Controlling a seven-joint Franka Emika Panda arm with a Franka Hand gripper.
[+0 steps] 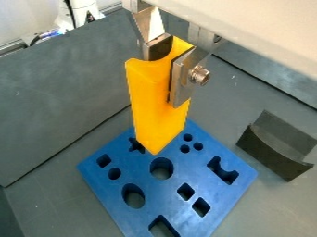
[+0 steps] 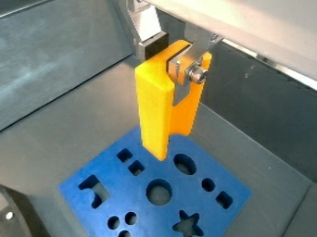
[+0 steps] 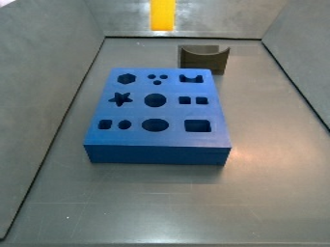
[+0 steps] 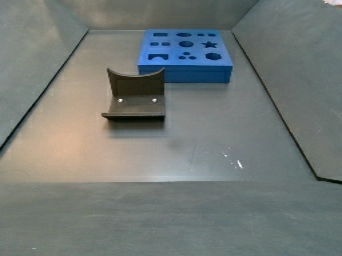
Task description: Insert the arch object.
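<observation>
The gripper (image 1: 170, 57) hangs above the blue board (image 1: 118, 180), its jaws closed on the upright orange bar (image 1: 158, 97). The arch object (image 1: 276, 144) lies apart on the floor, just beside the board, notch facing up, so the jaws are not free for it.

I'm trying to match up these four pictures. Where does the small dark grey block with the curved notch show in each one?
Wrist view: the small dark olive-grey arch block lies on the floor past the blue board's corner.
Wrist view: partly in it, at the bottom left corner.
Side view: behind the board, notch up.
Side view: in front of the board, apart from it.
Shared landmark: the blue board with shaped holes.
</observation>
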